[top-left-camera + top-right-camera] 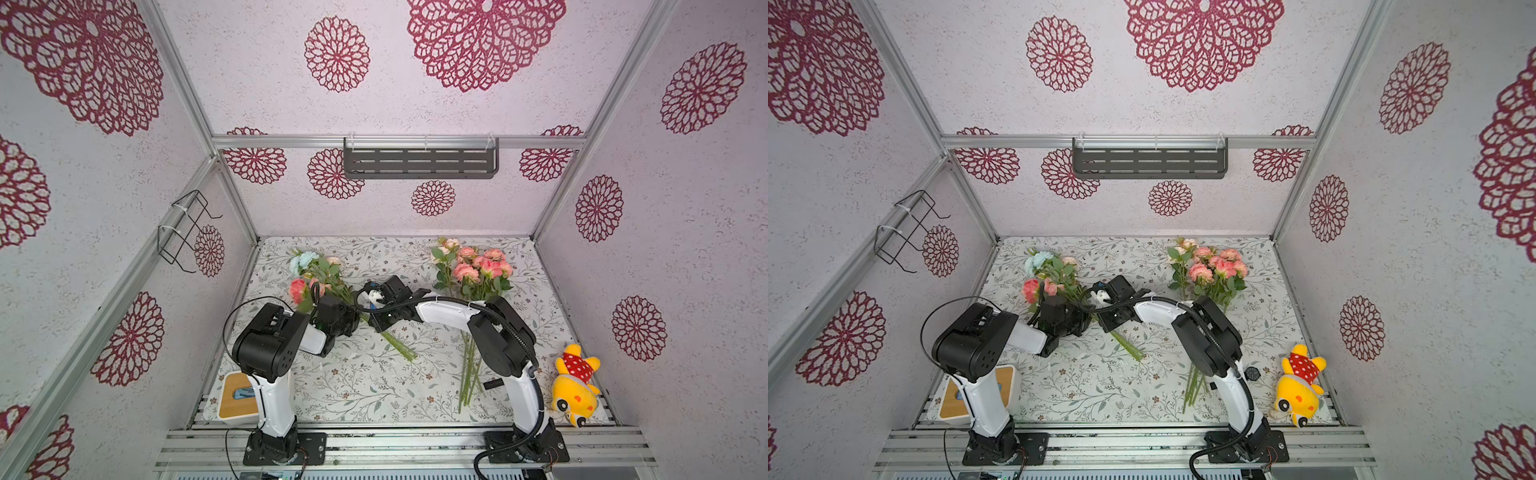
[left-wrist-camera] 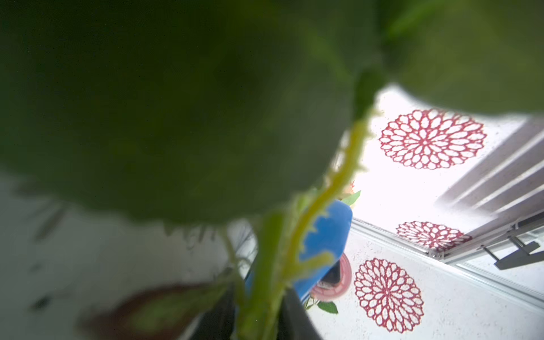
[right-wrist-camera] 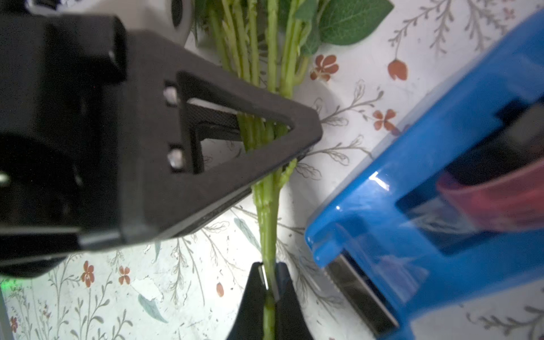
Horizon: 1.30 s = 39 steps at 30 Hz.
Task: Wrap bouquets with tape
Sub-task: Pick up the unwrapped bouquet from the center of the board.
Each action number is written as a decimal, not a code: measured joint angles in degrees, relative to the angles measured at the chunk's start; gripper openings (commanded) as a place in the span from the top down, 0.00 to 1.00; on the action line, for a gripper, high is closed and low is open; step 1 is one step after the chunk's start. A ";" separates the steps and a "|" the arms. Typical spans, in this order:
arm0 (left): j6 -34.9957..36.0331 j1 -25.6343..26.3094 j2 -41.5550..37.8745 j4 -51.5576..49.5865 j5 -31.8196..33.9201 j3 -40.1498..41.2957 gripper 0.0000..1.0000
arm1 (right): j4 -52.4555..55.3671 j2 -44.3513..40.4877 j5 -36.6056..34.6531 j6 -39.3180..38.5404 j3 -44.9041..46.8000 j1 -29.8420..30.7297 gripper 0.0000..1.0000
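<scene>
Left of the tape (image 3: pixel 412 159), your left gripper (image 1: pixel 352 319) is closing on the green stems of the bouquet with the pale blue bloom (image 1: pixel 322 274). Just beside the tape, your right gripper (image 3: pixel 269 279) pinches the same stems tight, closer to their cut ends. Well to the right of the tape, the other bouquet (image 1: pixel 478 274) lies flat on the table (image 1: pixel 353 386).

My table (image 1: pixel 353 386) wears a pale leaf-print cover. On it lie a pink-bloomed bouquet (image 1: pixel 478 274) right of centre, a yellow plush toy (image 1: pixel 575 386) lower right, a white wood-topped box (image 1: pixel 237 399) lower left, and a black wristwatch (image 1: pixel 493 383). Whether the blue-bloomed bouquet (image 1: pixel 316 270), centre-left, rests flat I can't tell.
</scene>
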<state>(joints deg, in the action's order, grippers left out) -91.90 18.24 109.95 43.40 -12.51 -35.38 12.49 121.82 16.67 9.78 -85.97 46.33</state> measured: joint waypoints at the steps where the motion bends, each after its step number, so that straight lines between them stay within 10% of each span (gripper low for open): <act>1: 0.35 0.07 0.09 0.11 0.00 0.07 0.87 | 0.26 0.00 -0.15 -0.04 -0.11 -0.02 1.00; 15: -0.42 0.26 0.35 2.49 0.02 0.44 0.99 | 0.46 -1.64 -3.19 1.03 4.13 -0.11 0.72; 28: -0.81 0.28 0.35 2.99 0.11 0.79 1.00 | -2.80 -5.33 -4.96 0.85 10.51 0.68 1.00; 39: -0.70 0.24 -0.35 2.99 0.24 0.85 0.88 | 1.38 -5.44 -7.28 -2.67 7.61 1.09 1.00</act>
<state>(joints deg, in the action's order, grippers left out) -92.60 18.48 109.60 46.39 -12.27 -34.52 13.87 116.38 9.39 7.11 -78.37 47.42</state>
